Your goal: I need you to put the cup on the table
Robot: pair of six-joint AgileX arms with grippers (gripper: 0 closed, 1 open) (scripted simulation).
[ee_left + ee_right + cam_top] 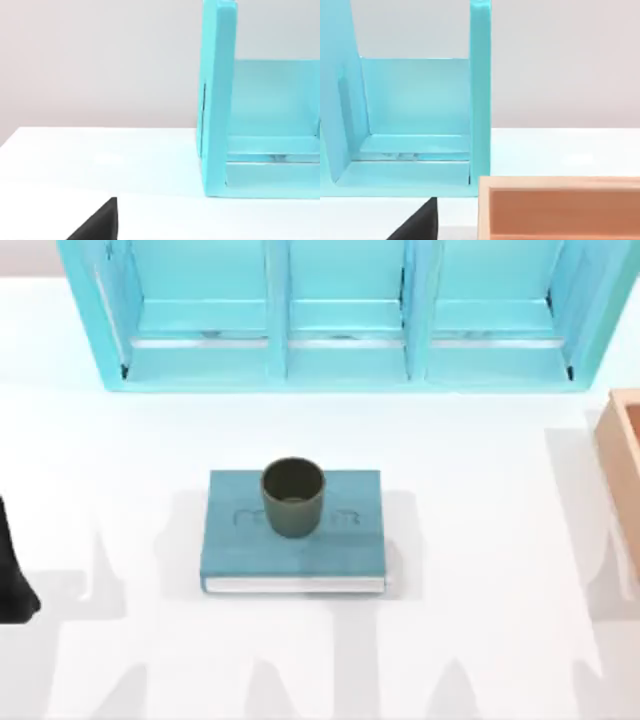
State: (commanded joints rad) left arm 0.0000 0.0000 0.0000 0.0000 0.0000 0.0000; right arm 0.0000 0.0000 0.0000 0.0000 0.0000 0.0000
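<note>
Well, the cup [293,497] sits upright on the book [293,545] mid-frame, not yet on the table [480,640], grippers' state impossible to tell.

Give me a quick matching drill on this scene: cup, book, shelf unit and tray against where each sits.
Things:
1. cup
2. teal book
3. turquoise shelf unit
4. peach tray

Places:
A. at the table's right edge
B. along the far side of the table
C. flat on the table's middle
D. upright on the book

Pairs: 1-D, 2-C, 3-B, 4-A
</note>
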